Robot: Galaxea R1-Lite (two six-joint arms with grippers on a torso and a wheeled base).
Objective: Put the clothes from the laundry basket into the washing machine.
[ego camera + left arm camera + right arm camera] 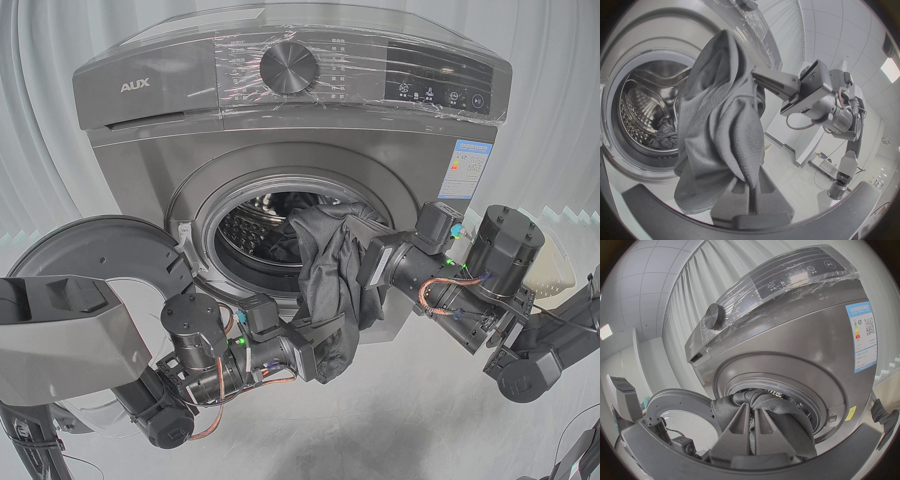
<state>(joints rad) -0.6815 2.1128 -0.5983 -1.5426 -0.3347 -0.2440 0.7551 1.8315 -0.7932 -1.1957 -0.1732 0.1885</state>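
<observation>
The washing machine's opening (209, 215) is half blocked — a dark grey garment (325, 275) is draped across its right side, pinched above by the right gripper (351, 226) and below by the left gripper (334, 325). The left half is left free into the drum (245, 230). The door (94, 250) is swung wide leftward, clear of the mouth.

The washing machine (156, 156) stands straight ahead, its door (94, 250) swung open to the left of the drum opening (250, 231). A garment (325, 275) hangs in front of the right half of that opening, its upper end just inside the rim. The right gripper (349, 224) pinches its upper part at the opening's right edge. The left gripper (333, 323) pinches its lower part below the opening. More clothes (662, 137) lie on the drum's floor. The laundry basket (553, 262) sits right of the machine, behind the right arm.
</observation>
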